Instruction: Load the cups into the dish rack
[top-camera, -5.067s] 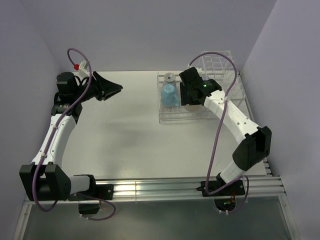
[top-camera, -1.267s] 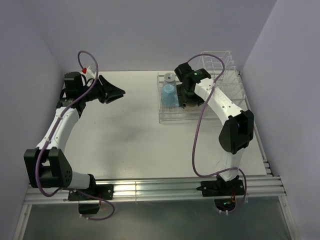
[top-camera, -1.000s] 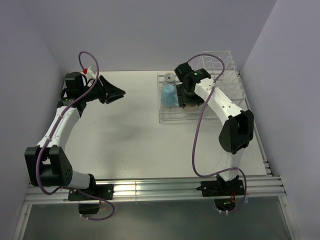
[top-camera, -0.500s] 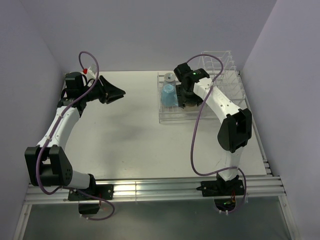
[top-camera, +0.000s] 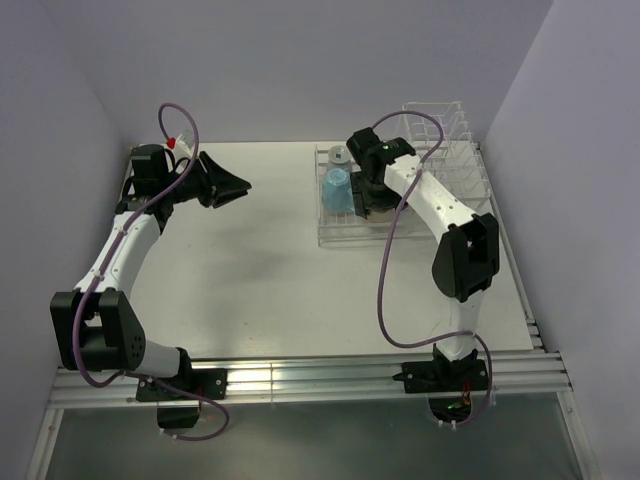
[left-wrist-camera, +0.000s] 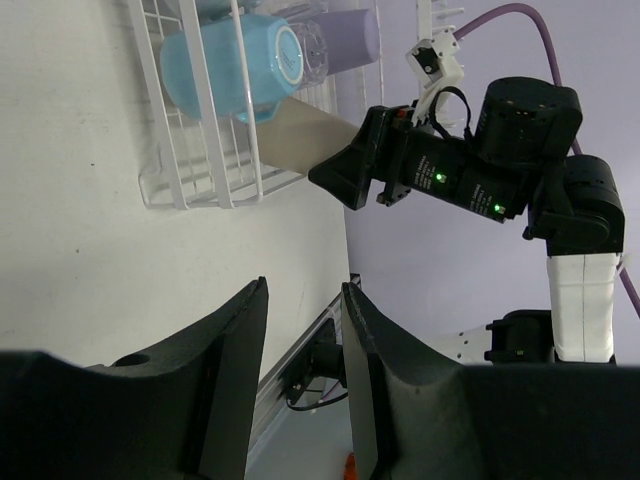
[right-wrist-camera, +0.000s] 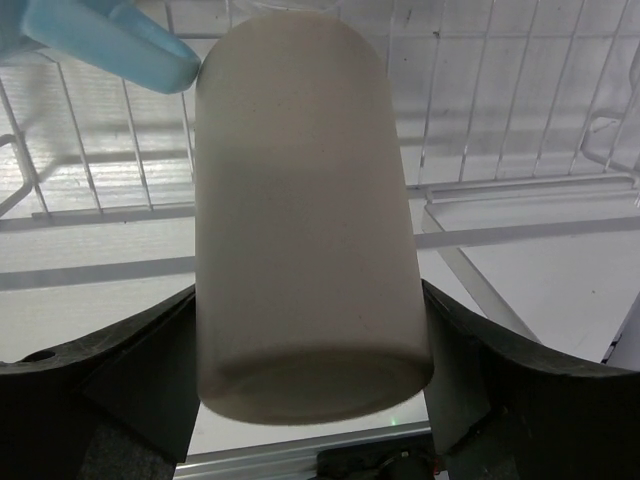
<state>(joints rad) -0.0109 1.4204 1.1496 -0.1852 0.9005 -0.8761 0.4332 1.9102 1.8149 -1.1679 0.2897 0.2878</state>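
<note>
My right gripper (top-camera: 366, 196) is over the flat tray of the white dish rack (top-camera: 441, 131). It is opening around the tan brown cup (right-wrist-camera: 305, 220), which fills the right wrist view, between the fingers (right-wrist-camera: 470, 370) above the rack wires (right-wrist-camera: 500, 120). A light blue mug (top-camera: 338, 189) lies in the rack just left of it and also shows in the right wrist view (right-wrist-camera: 100, 40). The left wrist view shows this mug (left-wrist-camera: 235, 75), a lavender tumbler (left-wrist-camera: 345, 40) and the tan cup (left-wrist-camera: 310, 140). My left gripper (top-camera: 231, 185) is open and empty, at the far left of the table.
A clear glass (top-camera: 341, 155) stands at the rack's far left corner. The rack's tall upright dividers rise at the back right, near the right wall. An aluminium rail (top-camera: 330, 375) runs along the table's near edge.
My right gripper with the tan cup has come down over the rack tray and the arm's elbow has swung inward. The left arm has hardly moved in the last second.
</note>
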